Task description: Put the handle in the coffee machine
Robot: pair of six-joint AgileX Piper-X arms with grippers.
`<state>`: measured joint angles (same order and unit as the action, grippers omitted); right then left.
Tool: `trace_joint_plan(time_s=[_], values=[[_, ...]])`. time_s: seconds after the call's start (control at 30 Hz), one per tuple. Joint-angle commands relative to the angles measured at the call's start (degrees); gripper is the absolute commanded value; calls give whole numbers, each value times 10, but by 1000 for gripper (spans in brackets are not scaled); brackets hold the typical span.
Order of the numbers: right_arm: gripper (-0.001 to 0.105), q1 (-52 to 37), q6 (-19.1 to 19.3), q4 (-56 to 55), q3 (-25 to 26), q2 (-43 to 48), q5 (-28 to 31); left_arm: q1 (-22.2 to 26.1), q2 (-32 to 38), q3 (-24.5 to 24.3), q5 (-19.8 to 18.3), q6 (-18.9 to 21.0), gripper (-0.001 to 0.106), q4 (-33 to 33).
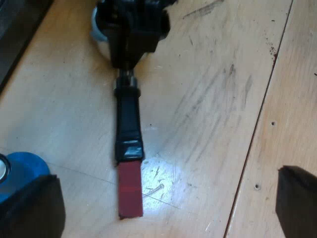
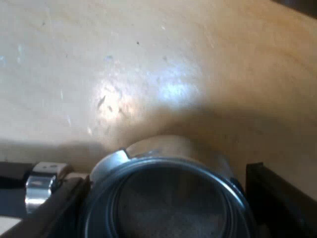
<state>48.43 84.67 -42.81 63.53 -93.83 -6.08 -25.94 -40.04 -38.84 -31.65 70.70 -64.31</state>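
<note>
Right claw [image 2: 166, 213] is clamped on the metal basket of the holder [image 2: 163, 166], one finger at each side. Left claw [image 1: 163, 208] is held wide apart above the bench [image 1: 213, 74], with nothing gripped. The holder's dark handle [image 1: 128, 116] is stretched out over the bench, its red end [image 1: 130, 191] pointed towards that open claw. A blue tamper [image 1: 22, 171] is seen just beside one of its fingers.

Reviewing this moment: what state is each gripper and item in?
holder: held in the right gripper.
right gripper: shut on the holder's basket.
left gripper: open, over the holder's handle, holding nothing.
blue tamper: on the table, untouched, beside a left finger.
</note>
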Motion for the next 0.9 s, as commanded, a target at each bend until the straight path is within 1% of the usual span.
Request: trace_joint_plan(time_s=[0.03,0.07,0.1,0.17,0.27,0.33,0.37,0.43,0.5,0.53,0.6,0.7,0.77,0.87,0.9], values=[[0,-2,-14,-29,4,33,-6,1,3,-3,-1,-3,87,-1],[0,-2,-21,-34,4,37,-6,1,3,-3,-1,-3,87,-1],[0,-2,-36,-43,4,47,-6,1,3,-3,-1,-3,87,-1],[0,-2,-40,-53,4,59,-6,1,3,-3,-3,-7,87,-1],[0,-1,-58,-70,4,78,-6,1,3,-3,-4,-33,87,-1],[0,-1,-66,-82,4,94,-6,1,3,-3,-4,-69,87,-1],[0,-1,-67,-85,4,97,-6,1,3,-3,-4,-74,87,-1],[0,-1,-78,-100,4,112,-6,1,3,-3,-4,-106,87,-1],[0,-1,-82,-110,4,124,-6,1,3,-3,-5,-125,87,1],[0,-1,-85,-115,4,132,-6,1,3,-3,-12,-135,87,2],[0,-1,-91,-121,4,143,-6,1,3,-3,-29,-138,87,5],[0,-1,-92,-128,4,160,-6,1,3,-3,-43,-138,87,15],[0,-1,-104,-129,4,174,-6,1,3,-3,-46,-136,87,32],[0,-1,-117,-129,8,192,-21,1,3,-3,-46,-136,87,37],[0,-1,-126,-129,12,198,-28,1,3,-3,-46,-136,85,38]])
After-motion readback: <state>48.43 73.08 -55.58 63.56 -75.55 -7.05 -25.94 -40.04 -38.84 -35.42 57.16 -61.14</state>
